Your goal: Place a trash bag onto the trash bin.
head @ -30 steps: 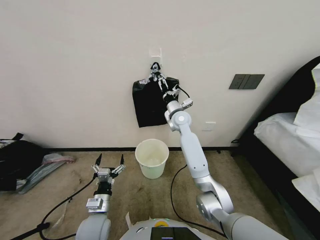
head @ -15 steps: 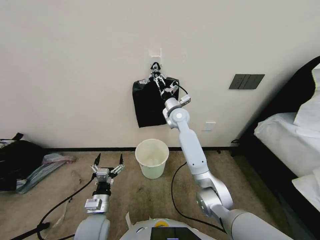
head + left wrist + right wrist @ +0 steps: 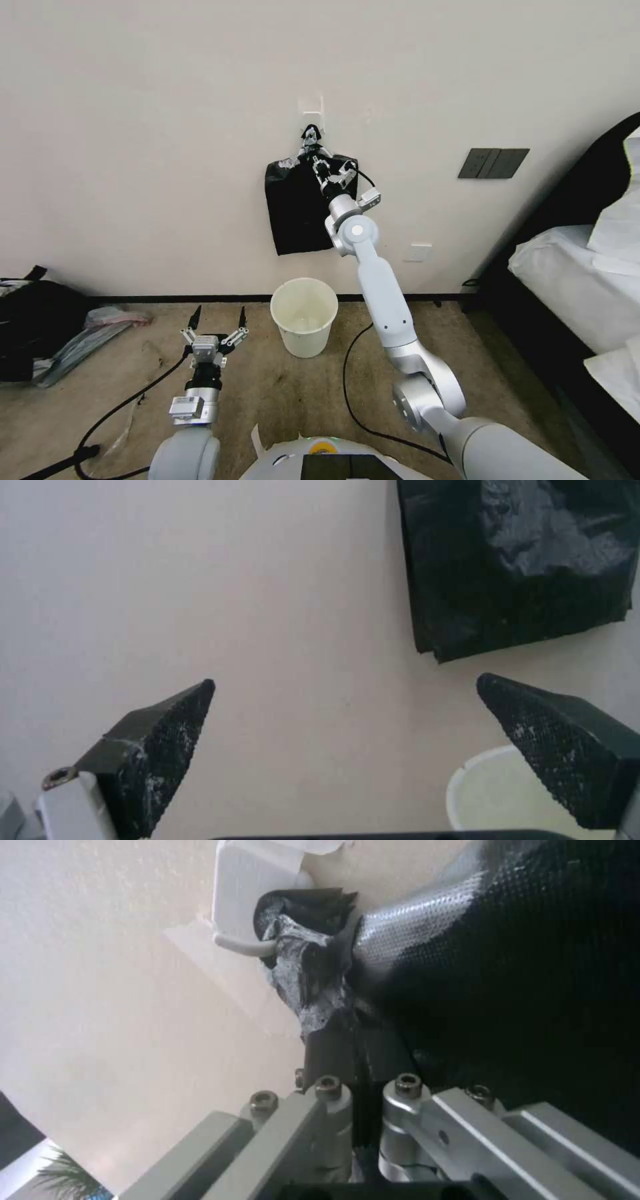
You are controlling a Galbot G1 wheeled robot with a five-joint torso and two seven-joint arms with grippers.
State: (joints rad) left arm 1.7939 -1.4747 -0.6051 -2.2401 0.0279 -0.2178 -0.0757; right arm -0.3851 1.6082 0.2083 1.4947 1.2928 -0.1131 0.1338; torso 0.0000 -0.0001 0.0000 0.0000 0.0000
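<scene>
A flat black bundle [image 3: 297, 207] [image 3: 513, 565] [image 3: 533, 965] hangs against the wall from a white hook [image 3: 312, 110] [image 3: 247, 945] by its knotted top. My right gripper [image 3: 313, 150] [image 3: 343, 1035] is raised to that knot and is shut on the crinkled black film just below the hook. I cannot tell a single trash bag apart from the bundle. The trash bin [image 3: 303, 340] [image 3: 460, 780], a round white bucket, stands on the carpet under the bundle. To the bin's left, well above the floor, my left gripper [image 3: 218, 315] [image 3: 345, 680] is open and holds nothing.
A bed with white bedding [image 3: 573, 293] stands at the right. Dark bags and plastic [image 3: 40, 327] lie on the floor at the left. Black cables [image 3: 347, 393] run across the carpet near the robot's base. A dark switch panel [image 3: 493, 163] is on the wall.
My right arm has moved slightly left and up, bringing its gripper closer to the knot under the hook. The left arm, the bundle and the bin have stayed put.
</scene>
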